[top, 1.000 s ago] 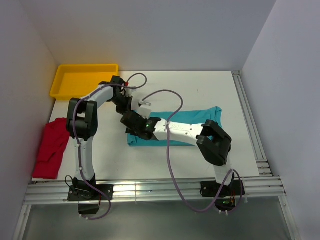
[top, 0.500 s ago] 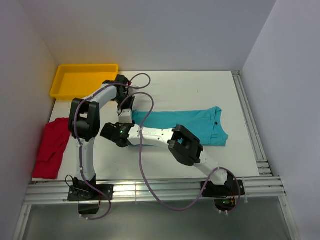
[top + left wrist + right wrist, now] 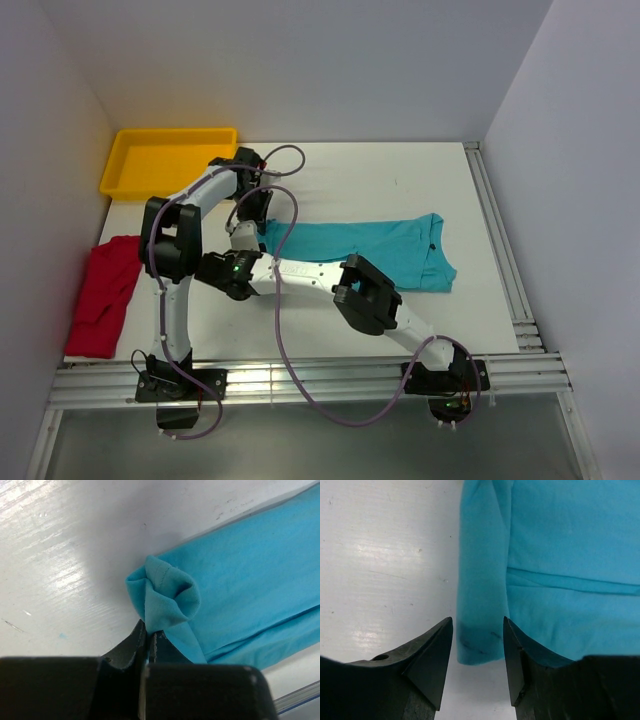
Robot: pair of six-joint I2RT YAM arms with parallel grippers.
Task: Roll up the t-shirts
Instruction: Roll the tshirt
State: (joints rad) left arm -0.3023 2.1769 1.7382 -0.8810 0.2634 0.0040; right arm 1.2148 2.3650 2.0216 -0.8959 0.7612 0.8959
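Observation:
The teal t-shirt (image 3: 380,250) lies folded into a long strip across the table's middle. My left gripper (image 3: 257,218) is shut on its far-left corner, and the cloth bunches into a small curl (image 3: 167,597) just past the left gripper (image 3: 149,630). My right gripper (image 3: 240,268) is open at the strip's near-left corner. Its fingers (image 3: 437,650) stand on either side of the cloth's end (image 3: 482,625) without closing on it, as the right wrist view of the gripper (image 3: 477,621) shows. The red t-shirt (image 3: 100,295) lies crumpled at the table's left edge.
The yellow tray (image 3: 165,160) stands at the back left. The right arm's elbow (image 3: 365,295) stretches low across the table in front of the teal strip. A rail (image 3: 500,250) runs along the table's right edge. White walls close in on three sides.
My right arm has lowered its gripper at the teal strip's left end. The left gripper has stayed at the far-left corner.

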